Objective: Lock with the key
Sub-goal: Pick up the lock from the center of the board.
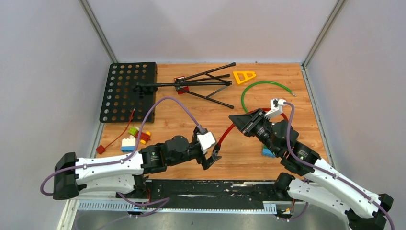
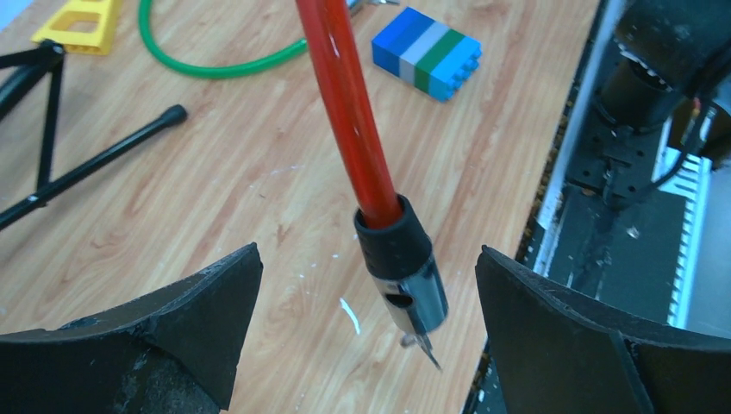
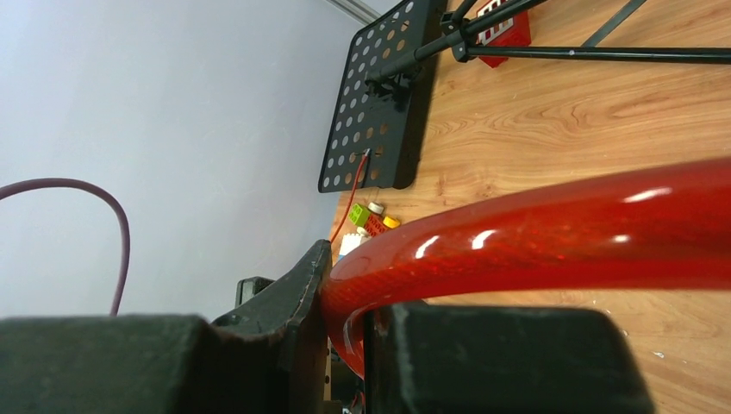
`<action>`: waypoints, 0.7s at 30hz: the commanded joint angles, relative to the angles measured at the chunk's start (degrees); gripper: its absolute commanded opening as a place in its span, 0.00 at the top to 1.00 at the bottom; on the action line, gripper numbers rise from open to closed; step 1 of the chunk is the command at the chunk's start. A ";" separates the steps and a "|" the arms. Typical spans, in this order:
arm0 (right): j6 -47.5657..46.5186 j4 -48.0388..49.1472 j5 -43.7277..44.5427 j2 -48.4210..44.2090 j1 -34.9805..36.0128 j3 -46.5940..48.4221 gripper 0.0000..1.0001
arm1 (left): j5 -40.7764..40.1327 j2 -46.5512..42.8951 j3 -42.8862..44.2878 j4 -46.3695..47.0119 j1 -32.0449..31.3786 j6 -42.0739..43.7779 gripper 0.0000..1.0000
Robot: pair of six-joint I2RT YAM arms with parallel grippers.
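Wooden tabletop (image 1: 239,160), walled in grey, is being viewed. At left, the left gripper (image 1: 211,160) is being held wide open, the black-collared metal tip (image 2: 405,280) of the red cable lock (image 2: 340,103) lying between its fingers, ungripped. Rightward, the cable is being clamped by the right gripper (image 3: 345,319).
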 commanded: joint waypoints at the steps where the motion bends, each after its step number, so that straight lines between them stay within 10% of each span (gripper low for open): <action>1: -0.35 6.17 -1.95 0.16 -0.46 0.97 1.00 | -6.23 1.41 1.74 7.43 -0.33 2.92 0.00; 21: -0.03 4.36 -3.61 -0.86 -1.86 0.27 1.00 | -13.18 -0.46 -0.79 5.36 -0.25 9.12 0.00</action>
